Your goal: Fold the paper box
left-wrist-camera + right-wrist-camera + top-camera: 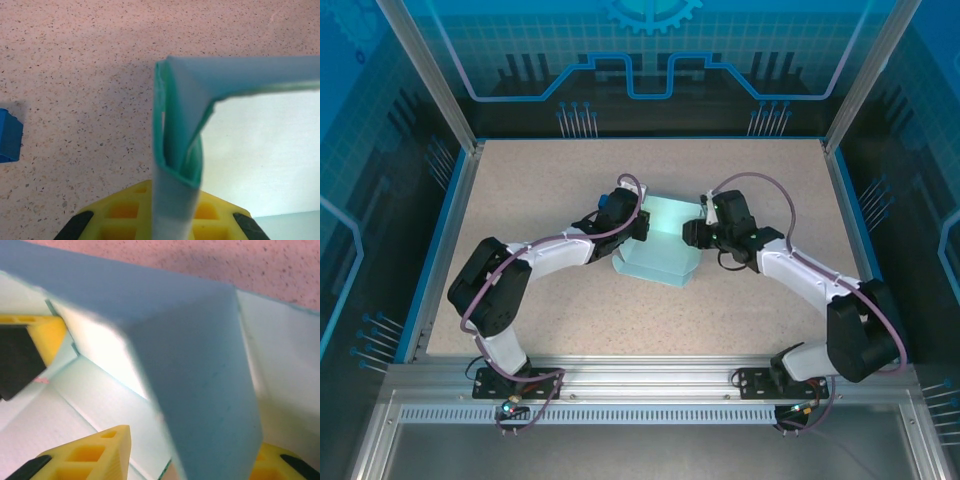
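Sitting centrally on the worktop, the paper box has one wall pinched in the left fingers; the right fingers straddle the opposite wall, grip unclear. Better to press squarely along the crease, without tugging.

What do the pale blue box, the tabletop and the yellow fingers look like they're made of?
The paper box: thin pale blue-green paper or light card, matte; it holds sharp creases and shows thin edges. The table: smooth pinkish-beige surface with dark speckles, probably laminate or stone-look composite. The left end effector's fingers: yellow hard plastic by the look, with square moulded recesses.
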Action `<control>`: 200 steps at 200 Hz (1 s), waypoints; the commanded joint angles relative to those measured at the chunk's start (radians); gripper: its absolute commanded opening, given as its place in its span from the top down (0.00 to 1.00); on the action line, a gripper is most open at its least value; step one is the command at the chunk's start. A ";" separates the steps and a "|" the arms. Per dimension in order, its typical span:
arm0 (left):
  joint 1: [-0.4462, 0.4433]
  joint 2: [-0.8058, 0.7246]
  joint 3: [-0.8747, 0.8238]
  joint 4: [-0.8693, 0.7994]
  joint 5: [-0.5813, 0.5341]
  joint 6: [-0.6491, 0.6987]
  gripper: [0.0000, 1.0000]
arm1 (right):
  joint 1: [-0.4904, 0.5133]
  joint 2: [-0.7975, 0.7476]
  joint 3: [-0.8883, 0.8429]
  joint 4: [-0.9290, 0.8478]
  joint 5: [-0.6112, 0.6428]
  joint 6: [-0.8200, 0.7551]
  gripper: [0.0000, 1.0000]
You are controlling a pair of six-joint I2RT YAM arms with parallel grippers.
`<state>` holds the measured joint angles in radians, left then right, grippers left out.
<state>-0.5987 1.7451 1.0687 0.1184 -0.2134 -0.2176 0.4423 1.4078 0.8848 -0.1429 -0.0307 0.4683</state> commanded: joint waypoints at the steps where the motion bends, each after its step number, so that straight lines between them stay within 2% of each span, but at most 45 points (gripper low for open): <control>1: -0.007 -0.010 -0.001 0.022 0.029 -0.021 1.00 | 0.016 0.036 0.034 0.069 -0.066 -0.030 0.61; 49: -0.007 -0.015 0.006 0.001 0.006 -0.032 1.00 | 0.020 0.027 0.043 0.006 -0.079 -0.059 0.63; 75: -0.003 -0.012 0.019 -0.029 -0.025 -0.038 1.00 | 0.015 -0.039 0.064 -0.095 -0.064 -0.117 0.57; 120: 0.020 -0.015 0.028 -0.052 -0.008 -0.059 1.00 | -0.010 -0.185 0.106 -0.262 -0.093 -0.254 0.48; 158: 0.029 -0.031 0.021 -0.059 0.014 -0.072 1.00 | -0.133 -0.298 0.077 -0.328 -0.132 -0.317 0.49; 185: 0.033 -0.047 0.017 -0.060 0.041 -0.083 1.00 | -0.278 -0.287 0.007 -0.271 -0.188 -0.277 0.59; 200: 0.032 -0.055 0.016 -0.060 0.056 -0.089 1.00 | -0.317 -0.238 -0.027 -0.221 -0.232 -0.276 0.64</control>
<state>-0.5713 1.7412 1.0691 0.0669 -0.2012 -0.2737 0.1883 1.1099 0.9260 -0.3916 -0.1749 0.1917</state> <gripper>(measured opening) 0.107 0.388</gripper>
